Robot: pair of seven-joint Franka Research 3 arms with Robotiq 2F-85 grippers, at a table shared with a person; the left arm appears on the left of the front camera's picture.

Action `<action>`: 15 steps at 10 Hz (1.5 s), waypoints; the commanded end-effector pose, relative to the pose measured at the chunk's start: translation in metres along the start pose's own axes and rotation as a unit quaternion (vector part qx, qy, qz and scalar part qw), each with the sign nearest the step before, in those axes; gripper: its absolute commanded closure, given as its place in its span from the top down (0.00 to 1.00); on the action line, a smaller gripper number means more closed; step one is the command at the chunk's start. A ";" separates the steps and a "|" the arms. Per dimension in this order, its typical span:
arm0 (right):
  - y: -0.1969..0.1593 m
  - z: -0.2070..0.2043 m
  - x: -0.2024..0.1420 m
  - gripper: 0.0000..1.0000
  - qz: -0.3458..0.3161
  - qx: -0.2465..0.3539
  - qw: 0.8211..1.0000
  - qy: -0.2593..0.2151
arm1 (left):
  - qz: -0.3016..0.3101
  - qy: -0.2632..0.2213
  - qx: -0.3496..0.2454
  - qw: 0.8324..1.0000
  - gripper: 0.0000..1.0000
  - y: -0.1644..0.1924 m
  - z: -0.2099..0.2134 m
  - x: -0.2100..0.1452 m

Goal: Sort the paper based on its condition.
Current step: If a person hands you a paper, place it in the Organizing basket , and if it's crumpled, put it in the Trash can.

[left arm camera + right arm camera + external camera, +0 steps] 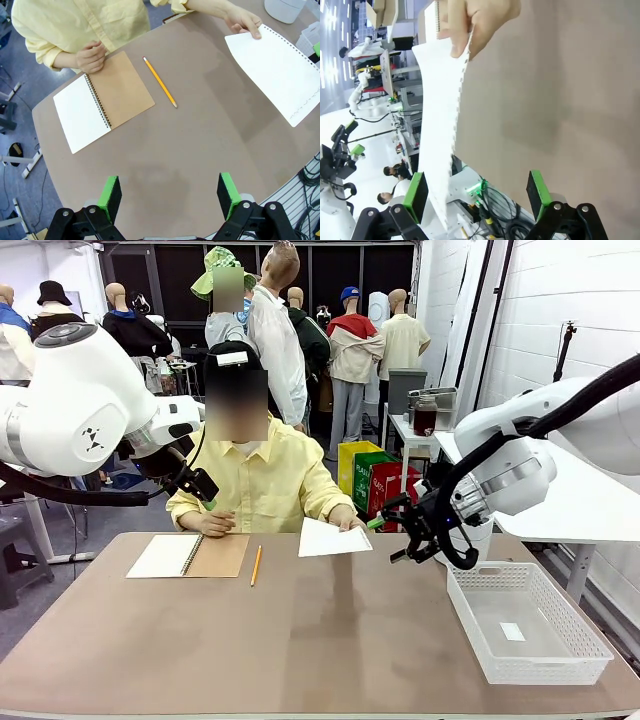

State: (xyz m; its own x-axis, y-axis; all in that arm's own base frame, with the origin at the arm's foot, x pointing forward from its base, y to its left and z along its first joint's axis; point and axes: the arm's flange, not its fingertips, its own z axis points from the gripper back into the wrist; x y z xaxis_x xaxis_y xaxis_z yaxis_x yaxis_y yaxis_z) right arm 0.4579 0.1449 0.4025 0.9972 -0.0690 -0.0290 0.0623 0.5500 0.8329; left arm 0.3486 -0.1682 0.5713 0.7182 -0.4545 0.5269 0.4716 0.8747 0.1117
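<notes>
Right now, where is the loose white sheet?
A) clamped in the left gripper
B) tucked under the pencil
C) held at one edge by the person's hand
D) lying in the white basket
C: the person's hand pinches the sheet by its edge at the far side of the table, while the left gripper and the right gripper both stand open.
</notes>
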 end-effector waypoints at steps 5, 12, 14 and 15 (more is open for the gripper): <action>0.012 -0.019 0.014 1.00 -0.031 0.055 0.998 0.029 | -0.004 0.000 0.001 1.000 1.00 0.000 0.001 0.000; 0.011 -0.023 0.019 0.30 -0.045 0.069 0.995 0.055 | -0.004 0.000 0.001 1.000 1.00 0.000 0.001 0.000; 0.012 -0.023 0.019 0.02 -0.047 0.068 0.995 0.053 | -0.004 0.000 0.001 1.000 1.00 0.000 0.001 0.000; 0.012 -0.024 0.020 0.00 -0.048 0.066 0.995 0.055 | -0.004 0.000 0.001 1.000 1.00 0.000 0.001 0.000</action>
State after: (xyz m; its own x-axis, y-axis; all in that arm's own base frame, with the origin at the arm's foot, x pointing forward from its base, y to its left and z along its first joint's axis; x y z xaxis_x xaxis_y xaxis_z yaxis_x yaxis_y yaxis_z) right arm 0.4718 0.1647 0.3945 0.9899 -0.0161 -0.1410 0.1329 0.4545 0.8808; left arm 0.3486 -0.1682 0.5714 0.7182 -0.4544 0.5270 0.4716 0.8747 0.1117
